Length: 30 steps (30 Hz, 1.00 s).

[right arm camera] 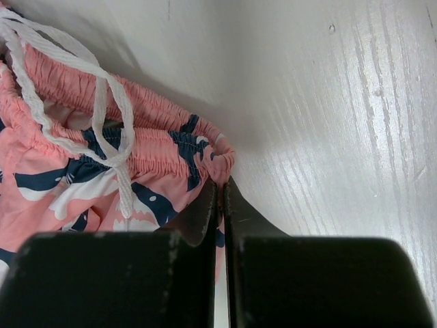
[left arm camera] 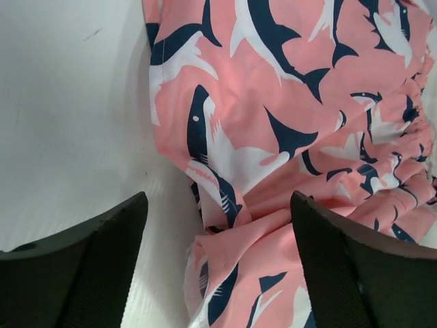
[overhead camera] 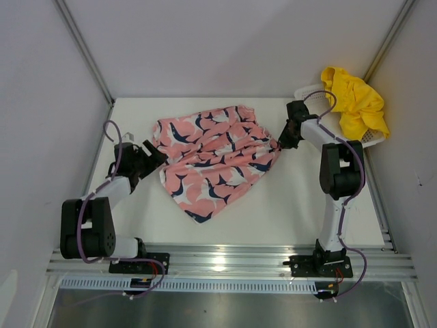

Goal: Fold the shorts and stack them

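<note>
Left gripper (overhead camera: 147, 156) reaches in low from the left, fingers apart over the left edge of the pink shark-print shorts (overhead camera: 215, 160) spread mid-table. Right gripper (overhead camera: 281, 142) angles inward, clamped on their waistband (right arm camera: 171, 147). Yellow shorts (overhead camera: 355, 99) lie heaped in the far-right basket (overhead camera: 369, 139).

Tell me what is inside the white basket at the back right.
The yellow shorts lie crumpled in the white basket, heaped above its rim. Anything beneath them is covered and cannot be seen.
</note>
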Each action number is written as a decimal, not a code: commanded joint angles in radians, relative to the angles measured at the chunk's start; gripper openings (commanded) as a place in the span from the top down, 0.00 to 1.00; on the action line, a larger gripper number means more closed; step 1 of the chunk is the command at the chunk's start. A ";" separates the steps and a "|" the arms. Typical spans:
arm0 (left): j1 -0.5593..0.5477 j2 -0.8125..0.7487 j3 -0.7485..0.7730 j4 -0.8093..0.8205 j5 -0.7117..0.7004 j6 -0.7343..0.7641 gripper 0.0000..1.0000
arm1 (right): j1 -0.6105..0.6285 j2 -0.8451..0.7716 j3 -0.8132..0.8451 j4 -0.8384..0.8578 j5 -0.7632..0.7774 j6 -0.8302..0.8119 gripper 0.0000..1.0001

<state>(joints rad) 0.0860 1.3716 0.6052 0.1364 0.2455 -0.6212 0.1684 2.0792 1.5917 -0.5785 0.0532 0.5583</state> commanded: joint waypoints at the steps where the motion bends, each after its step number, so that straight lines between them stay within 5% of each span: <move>1: 0.009 -0.029 0.021 0.028 -0.028 0.031 0.10 | 0.010 -0.011 0.013 -0.003 0.033 0.014 1.00; 2: 0.009 -0.052 0.016 0.023 -0.046 0.029 0.01 | 0.010 -0.011 0.013 -0.004 0.031 0.014 1.00; 9: -0.069 -0.311 0.047 -0.148 -0.216 0.087 0.01 | 0.003 -0.010 0.024 -0.001 0.033 0.009 1.00; 17: -0.619 -0.485 0.042 -0.276 -0.474 0.250 0.01 | -0.012 0.005 0.036 -0.006 0.025 0.002 1.00; 24: -1.035 -0.387 0.047 -0.388 -0.603 0.340 0.04 | -0.017 0.016 0.034 0.003 0.005 -0.012 1.00; 30: -1.259 -0.250 0.061 -0.405 -0.690 0.347 0.10 | -0.014 0.028 0.034 0.009 -0.016 -0.009 1.00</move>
<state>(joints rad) -1.0946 1.0824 0.6380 -0.2436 -0.3584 -0.3115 0.1566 2.0907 1.5921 -0.5777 0.0475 0.5571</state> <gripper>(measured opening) 0.913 0.014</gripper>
